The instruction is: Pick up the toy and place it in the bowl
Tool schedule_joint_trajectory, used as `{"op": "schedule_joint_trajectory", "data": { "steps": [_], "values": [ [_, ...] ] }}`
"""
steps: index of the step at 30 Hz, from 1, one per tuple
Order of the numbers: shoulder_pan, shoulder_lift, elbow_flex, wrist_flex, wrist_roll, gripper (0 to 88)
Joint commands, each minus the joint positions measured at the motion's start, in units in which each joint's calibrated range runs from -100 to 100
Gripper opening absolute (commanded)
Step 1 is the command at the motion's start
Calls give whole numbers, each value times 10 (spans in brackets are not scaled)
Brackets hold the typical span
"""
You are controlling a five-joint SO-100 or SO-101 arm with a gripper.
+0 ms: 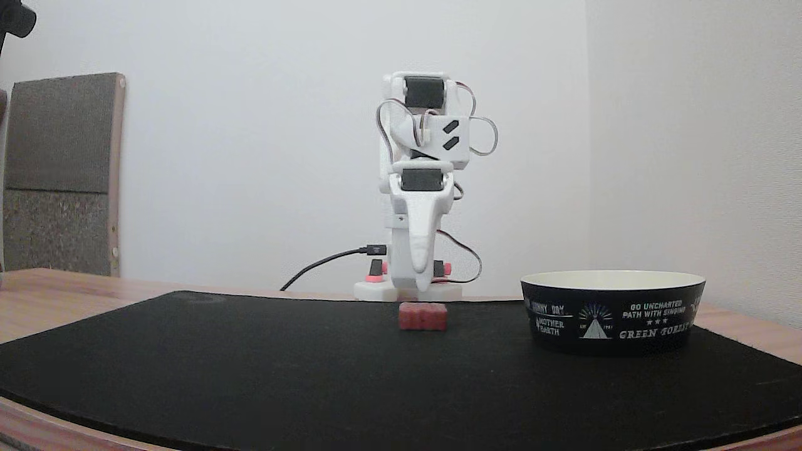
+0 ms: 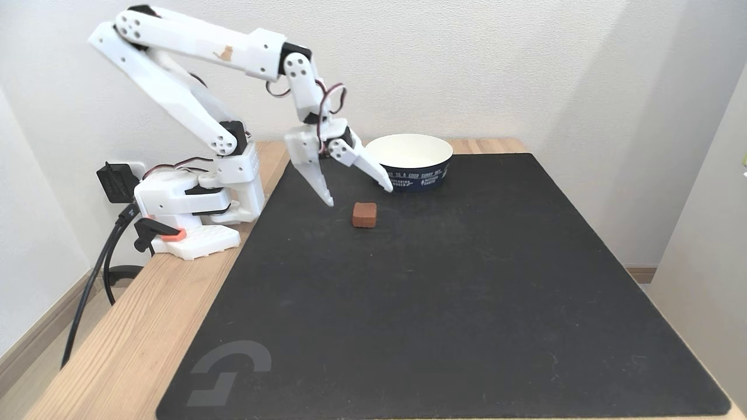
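Here your gripper (image 2: 360, 197) stood wide open, its two white fingers spread in a V and holding nothing, the tips poised just above the toy (image 2: 365, 214) without touching it. From the low fixed view the gripper (image 1: 421, 289) pointed down, apparently just behind the toy (image 1: 423, 316), though depth there was hard to judge. Your arm arched up from its base and folded down at the wrist. The toy lay on the black mat (image 2: 455, 303), near the bowl (image 2: 411, 162).

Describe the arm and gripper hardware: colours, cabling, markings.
White printed arm with black servo blocks at the joints, thin red, black and white wires looped between links. Gripper: two long, tapered white fingers. Base has orange-red clamp knobs; a black cable plugs in behind.
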Motion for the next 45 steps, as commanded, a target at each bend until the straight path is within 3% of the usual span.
{"op": "schedule_joint_trajectory", "data": {
  "steps": [1, 22, 27, 31, 41, 45],
  "values": [
    [1, 63, -69, 8, -15, 406],
    [7, 290, -174, 1, -19, 405],
    [3, 305, -185, -7, -22, 405],
    [1, 306, -199, -8, -55, 405],
    [1, 306, -199, -9, -54, 403],
    [1, 306, -197, -21, -51, 317]
  ]
}}
